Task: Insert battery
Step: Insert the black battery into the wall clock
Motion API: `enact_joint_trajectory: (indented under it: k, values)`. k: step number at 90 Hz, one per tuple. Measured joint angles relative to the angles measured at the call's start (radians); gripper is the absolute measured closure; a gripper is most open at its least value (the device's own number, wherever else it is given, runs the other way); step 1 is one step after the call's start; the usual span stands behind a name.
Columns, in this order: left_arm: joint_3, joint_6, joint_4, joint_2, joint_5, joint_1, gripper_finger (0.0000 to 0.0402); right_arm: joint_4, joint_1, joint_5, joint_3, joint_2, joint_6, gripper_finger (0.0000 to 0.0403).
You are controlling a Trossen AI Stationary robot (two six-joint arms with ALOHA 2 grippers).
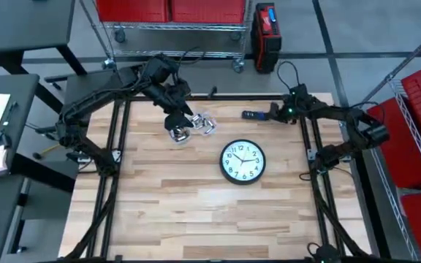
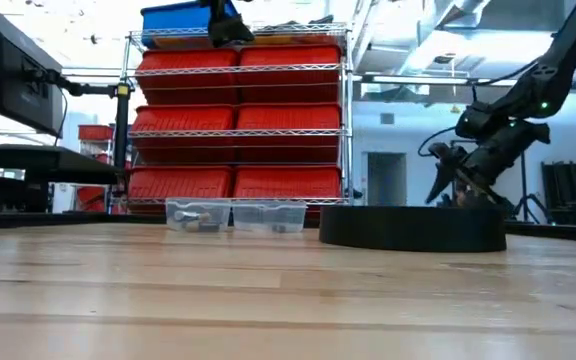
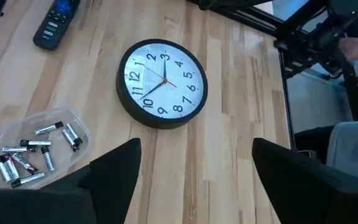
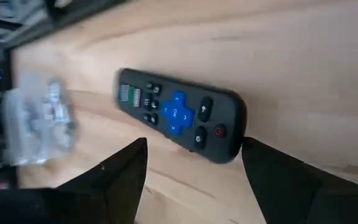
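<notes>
Gaping right fingers [image 4: 291, 180] above remote [image 4: 180, 115]

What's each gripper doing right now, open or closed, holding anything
Left gripper: open, holding nothing, above the battery container.
Right gripper: open, holding nothing, over the remote.

left gripper [image 3: 194, 171] fingers spread wide above table [image 3: 229, 155] | wall clock [image 3: 162, 83] face-up | clear tray [image 3: 73, 127] holding loose batteries [image 3: 30, 155] | remote [image 3: 56, 25] at far edge | possibly a person's sleeve [image 3: 353, 140]
</notes>
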Motion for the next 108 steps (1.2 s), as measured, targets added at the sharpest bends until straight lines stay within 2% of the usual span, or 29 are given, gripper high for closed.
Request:
enact_joint_trajectory:
  k: [12, 18, 22, 30, 35, 40, 45, 51, 57, 76, 91, 100, 108]
  values:
    - [0.000, 0.000, -0.006, 0.000, 0.000, 0.000, 0.0114, -0.026, 0.000, 0.044, 0.000, -0.023, 0.007, 0.0153]
    - [0.000, 0.000, -0.006, 0.000, 0.002, 0.000, 0.0114, -0.035, 0.006, 0.030, 0.000, -0.047, 0.009, 0.0153]
    - [0.000, -0.003, -0.007, 0.000, 0.004, 0.000, 0.0114, -0.036, 0.017, -0.022, 0.000, -0.067, 0.012, 0.0153]
    - [-0.005, -0.004, -0.010, 0.000, 0.004, -0.011, 0.0114, -0.060, 0.066, -0.211, 0.000, -0.115, -0.002, 0.0153]
    - [-0.028, -0.010, 0.006, 0.000, 0.004, -0.026, 0.0114, -0.112, 0.111, -0.267, 0.001, -0.150, -0.016, 0.0153]
    - [-0.056, -0.029, 0.026, 0.000, -0.001, -0.041, 0.0114, -0.191, 0.160, -0.255, 0.001, -0.178, -0.045, 0.0153]
    - [-0.095, -0.060, 0.054, 0.001, -0.022, -0.061, 0.0114, -0.276, 0.215, -0.196, 0.001, -0.201, -0.094, 0.0153]
    - [-0.157, -0.118, 0.118, 0.000, -0.072, -0.090, 0.0114, -0.365, 0.275, -0.121, 0.001, -0.213, -0.164, 0.0154]
    - [-0.219, -0.179, 0.185, 0.001, -0.116, -0.116, 0.0114, -0.406, 0.322, -0.090, -0.001, -0.223, -0.203, 0.0154]
    - [-0.408, -0.425, 0.441, 0.010, -0.250, -0.212, 0.0114, -0.404, 0.378, -0.139, -0.004, -0.258, -0.277, 0.0154]
    - [-0.501, -0.556, 0.550, 0.065, -0.352, -0.285, 0.0114, -0.366, 0.381, -0.163, -0.099, -0.289, -0.295, 0.0154]
    - [-0.504, -0.592, 0.562, 0.123, -0.430, -0.325, 0.0114, -0.232, 0.392, -0.192, -0.160, -0.290, -0.215, 0.0154]
    - [-0.504, -0.613, 0.619, 0.183, -0.459, -0.351, 0.0114, -0.164, 0.418, -0.199, -0.187, -0.289, -0.140, 0.0154]
